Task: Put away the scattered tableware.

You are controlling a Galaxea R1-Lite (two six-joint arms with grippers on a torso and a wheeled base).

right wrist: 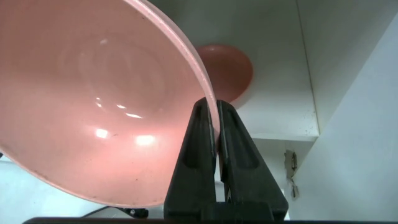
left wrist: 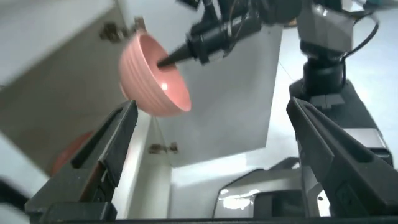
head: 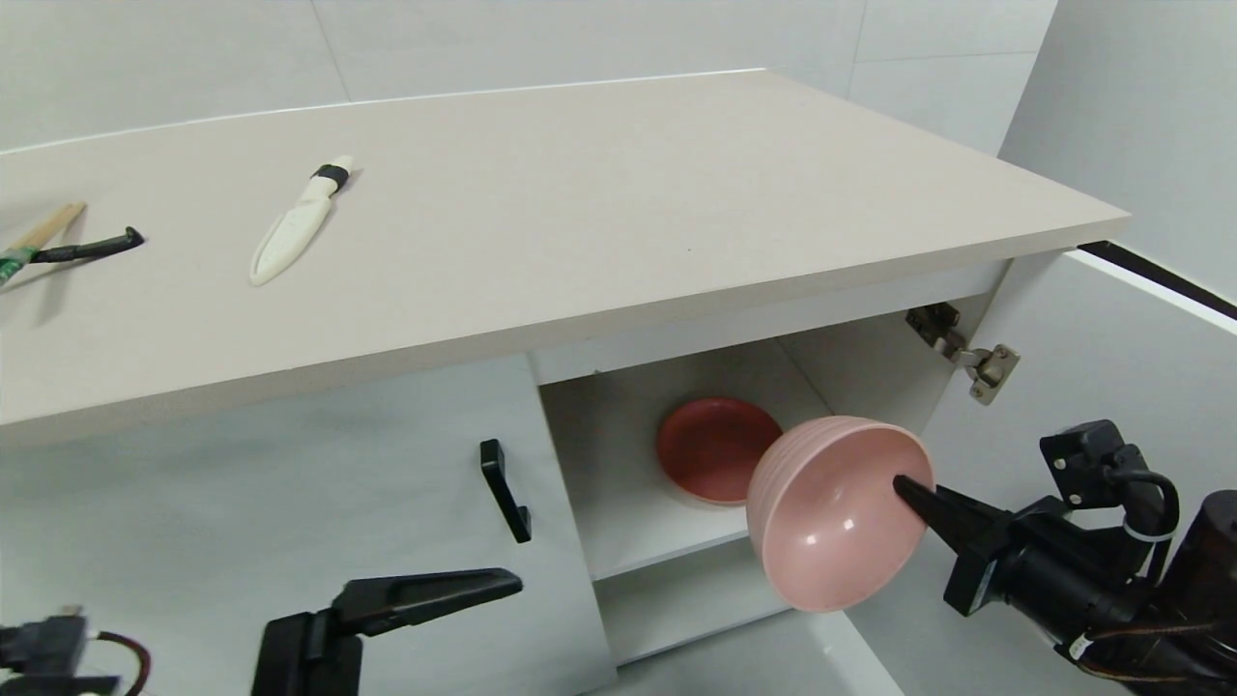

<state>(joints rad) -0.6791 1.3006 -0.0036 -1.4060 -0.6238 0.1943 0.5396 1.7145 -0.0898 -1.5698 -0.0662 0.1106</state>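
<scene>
My right gripper is shut on the rim of a pink ribbed bowl, held tilted on its side just outside the open cabinet. The right wrist view shows the fingers pinching the pink bowl by its rim. A red bowl sits on the cabinet shelf behind it, and the red bowl also appears past the pink rim. My left gripper is open and holds nothing, low in front of the shut left door; the pink bowl hangs beyond it.
On the countertop lie a white sheathed knife and, at the far left, a wooden-handled utensil. The right cabinet door stands swung open. The left door has a black handle.
</scene>
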